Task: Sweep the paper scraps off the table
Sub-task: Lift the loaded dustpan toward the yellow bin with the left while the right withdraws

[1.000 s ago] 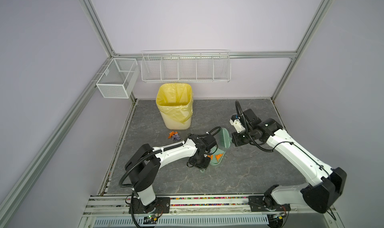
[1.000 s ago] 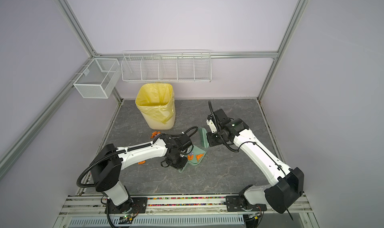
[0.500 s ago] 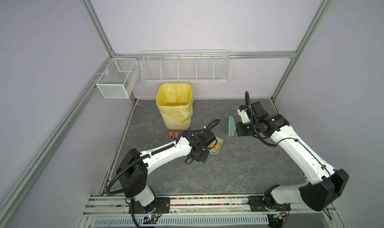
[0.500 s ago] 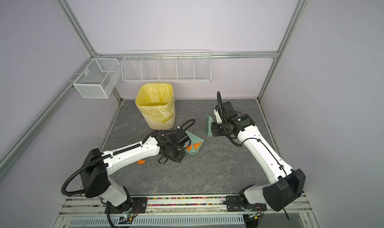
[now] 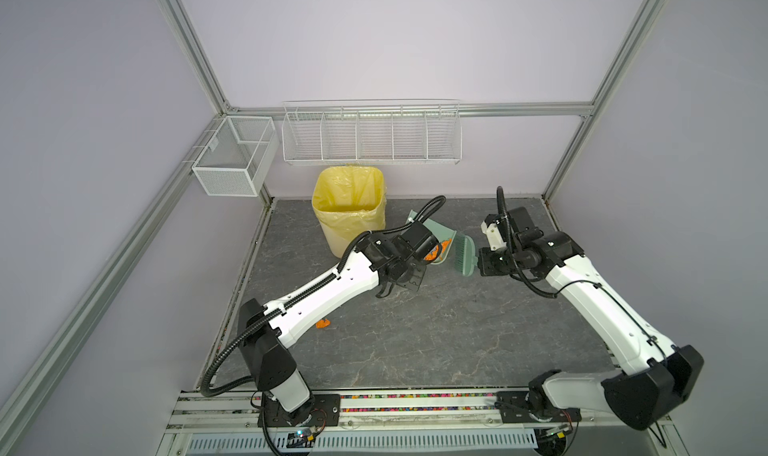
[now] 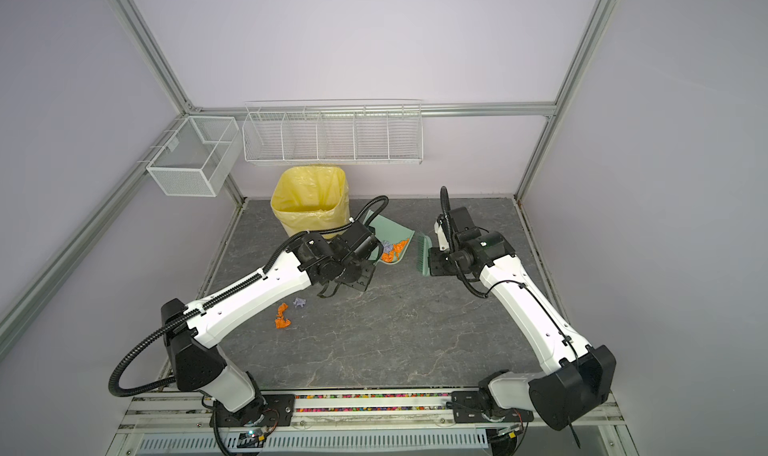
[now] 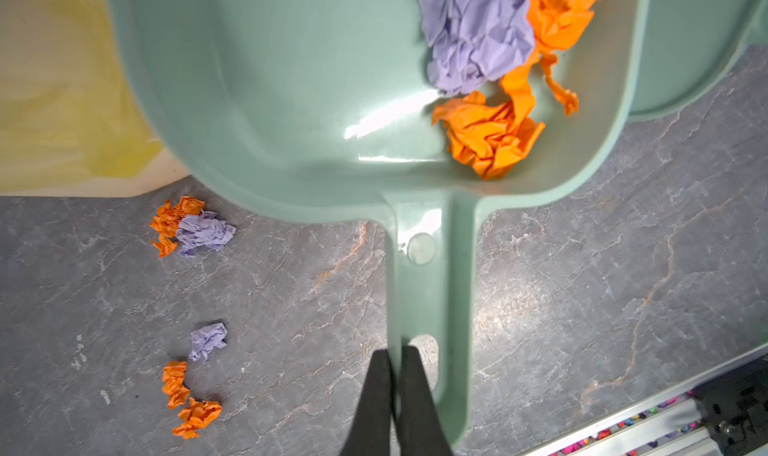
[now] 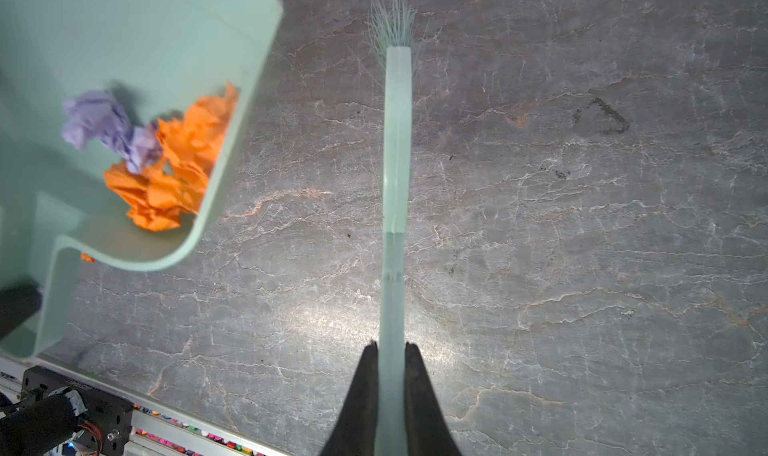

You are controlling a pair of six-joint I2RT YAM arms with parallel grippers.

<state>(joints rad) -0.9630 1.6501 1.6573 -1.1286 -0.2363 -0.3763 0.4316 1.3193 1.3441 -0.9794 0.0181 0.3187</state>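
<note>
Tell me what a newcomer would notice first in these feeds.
The mint-green dustpan, its handle pinched in the left gripper, carries bright orange and lavender paper wads beside the yellow-lined bin at the back of the table. The right gripper holds a matching brush just beside it. Loose scraps lie on the table beside the left arm.

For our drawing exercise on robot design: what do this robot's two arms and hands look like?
The left arm and right arm have white shells, black joints and black ribbed cable hoses. The left hand and right hand end in slim, tapered black fingers.
</note>
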